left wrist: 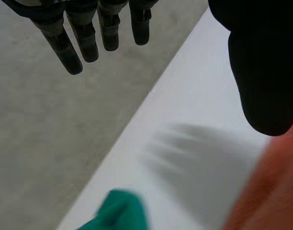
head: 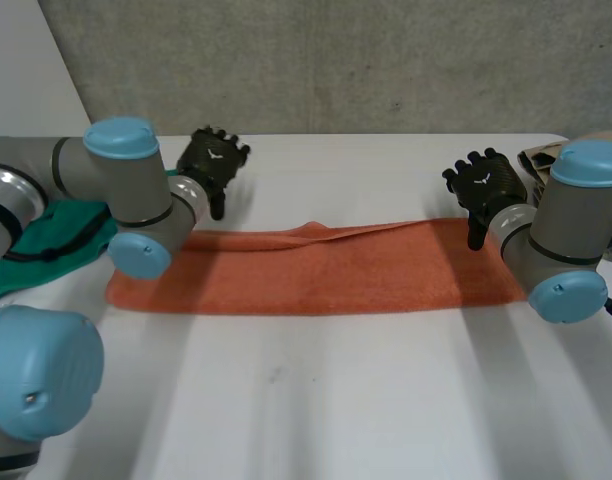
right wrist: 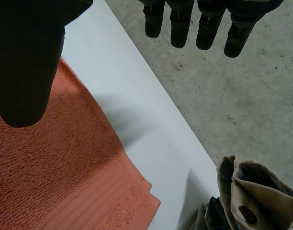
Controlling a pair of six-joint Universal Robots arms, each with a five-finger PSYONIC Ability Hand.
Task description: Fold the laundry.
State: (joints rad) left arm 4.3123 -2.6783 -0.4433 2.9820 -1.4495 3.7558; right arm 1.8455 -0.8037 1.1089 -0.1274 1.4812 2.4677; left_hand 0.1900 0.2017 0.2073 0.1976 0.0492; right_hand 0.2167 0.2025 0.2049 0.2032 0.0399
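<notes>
An orange towel [head: 316,270] lies folded into a long strip across the middle of the white table [head: 316,400]. My left hand [head: 212,160] hovers above the table just behind the towel's left end, fingers [left wrist: 84,33] straight and holding nothing; the towel [left wrist: 271,196] shows under its thumb. My right hand [head: 483,185] hovers over the towel's right end near its far edge, fingers [right wrist: 204,24] straight and empty. In the right wrist view the towel's corner [right wrist: 137,201] lies below the palm.
A green cloth [head: 46,245] lies at the table's left side under my left arm, and its tip [left wrist: 122,211] shows in the left wrist view. A beige and dark garment [right wrist: 247,196] is bunched at the right edge [head: 536,160]. Concrete floor lies beyond the far edge.
</notes>
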